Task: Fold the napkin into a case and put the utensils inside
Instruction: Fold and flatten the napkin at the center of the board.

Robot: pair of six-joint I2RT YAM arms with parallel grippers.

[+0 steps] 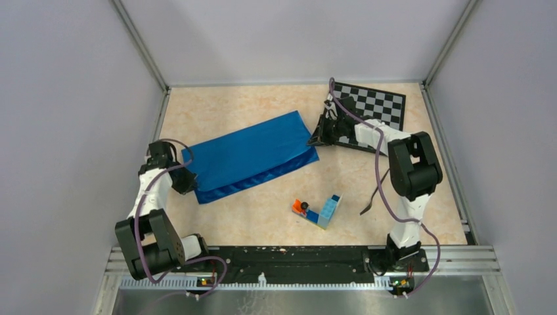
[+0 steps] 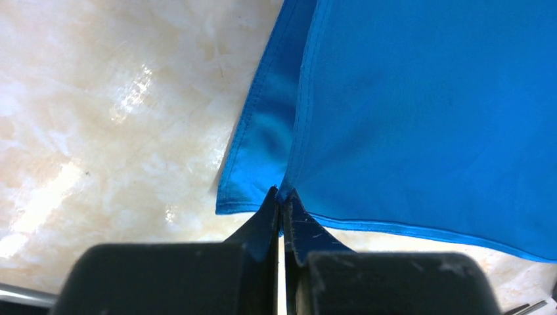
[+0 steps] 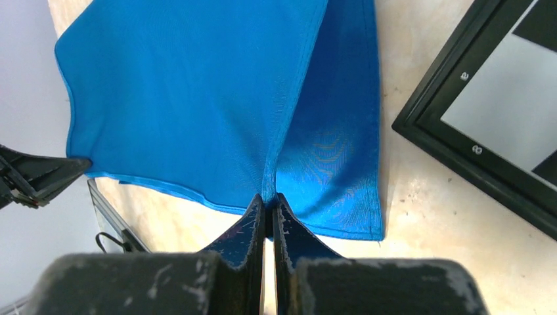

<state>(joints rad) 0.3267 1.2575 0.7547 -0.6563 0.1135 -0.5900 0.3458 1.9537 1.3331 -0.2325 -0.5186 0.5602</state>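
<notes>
Left gripper (image 2: pixel 281 197) and right gripper (image 3: pixel 268 200) jaws clamp opposite end edges of the folded napkin (image 1: pixel 253 156). Its right end lies beside the chessboard (image 1: pixel 378 105); open tabletop (image 1: pixel 230 223) borders both long edges

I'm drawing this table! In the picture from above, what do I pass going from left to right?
left gripper → napkin → toy bricks → fork
</notes>
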